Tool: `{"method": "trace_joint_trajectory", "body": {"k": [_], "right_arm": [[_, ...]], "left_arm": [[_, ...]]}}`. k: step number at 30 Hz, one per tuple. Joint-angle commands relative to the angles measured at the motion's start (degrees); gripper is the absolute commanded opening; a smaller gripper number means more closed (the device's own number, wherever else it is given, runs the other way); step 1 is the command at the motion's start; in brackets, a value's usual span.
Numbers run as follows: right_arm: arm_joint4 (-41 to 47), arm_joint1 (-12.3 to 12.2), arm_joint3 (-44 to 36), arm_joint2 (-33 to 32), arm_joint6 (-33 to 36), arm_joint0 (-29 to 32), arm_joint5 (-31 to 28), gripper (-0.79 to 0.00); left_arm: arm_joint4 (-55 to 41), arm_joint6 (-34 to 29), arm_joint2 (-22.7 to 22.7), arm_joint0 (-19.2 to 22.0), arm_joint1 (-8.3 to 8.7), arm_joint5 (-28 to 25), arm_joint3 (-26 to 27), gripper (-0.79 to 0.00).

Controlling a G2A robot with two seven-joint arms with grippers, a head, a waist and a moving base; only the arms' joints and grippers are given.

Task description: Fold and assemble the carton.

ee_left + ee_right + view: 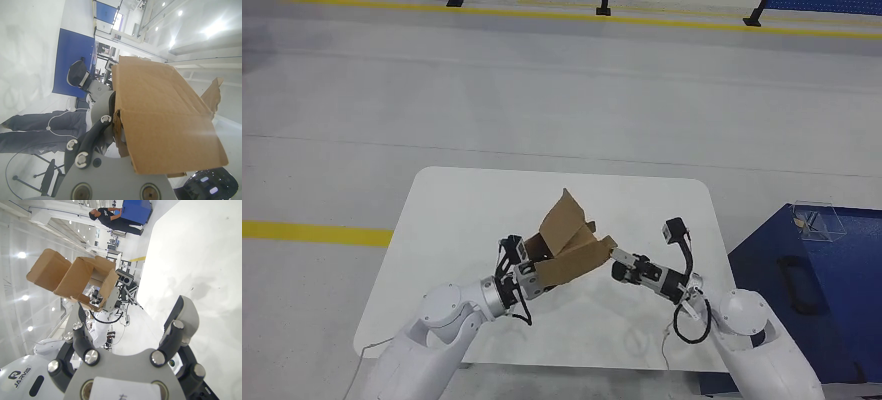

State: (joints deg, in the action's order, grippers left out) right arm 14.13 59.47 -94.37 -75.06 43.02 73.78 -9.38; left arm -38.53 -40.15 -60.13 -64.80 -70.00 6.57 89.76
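A white counter (442,230) stands on a pale grey floor (542,90) marked with a yellow line (312,233). Near its right side sits a blue cabinet (832,300), a clear container (817,220) on top.

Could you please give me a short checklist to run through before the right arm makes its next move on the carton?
1. Left gripper hold on the carton: ok, shut on one wall, carton held above the table.
2. Right gripper ready to grasp: ok, jaws wide open beside the carton.
3. Right fingertip touching the nearest flap: cannot tell.
4. Carton fully folded: not ok, flaps hang open, top flap sticks up.
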Motion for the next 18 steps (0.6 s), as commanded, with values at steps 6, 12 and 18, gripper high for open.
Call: {"method": "trace_joint_trajectory", "body": {"k": [6, 12, 18], "right_arm": [[-4.55, 0.97, 1.56, 5.35, -2.77, -3.02, 0.95, 0.0], [-4.33, 1.1, 1.55, 5.28, -2.66, -3.53, 1.03, 0.0], [-4.82, 1.03, 1.73, 3.44, -5.0, -3.41, 0.11, 0.0]], "left_arm": [[1.19, -0.39, 0.85, -0.34, -0.15, -0.23, 0.06, -0.785], [1.31, -0.35, 0.55, -0.58, -0.18, 0.1, -0.36, -0.785], [1.91, 3.07, -0.17, -1.28, -0.22, 0.58, 0.0, -0.785]]}}
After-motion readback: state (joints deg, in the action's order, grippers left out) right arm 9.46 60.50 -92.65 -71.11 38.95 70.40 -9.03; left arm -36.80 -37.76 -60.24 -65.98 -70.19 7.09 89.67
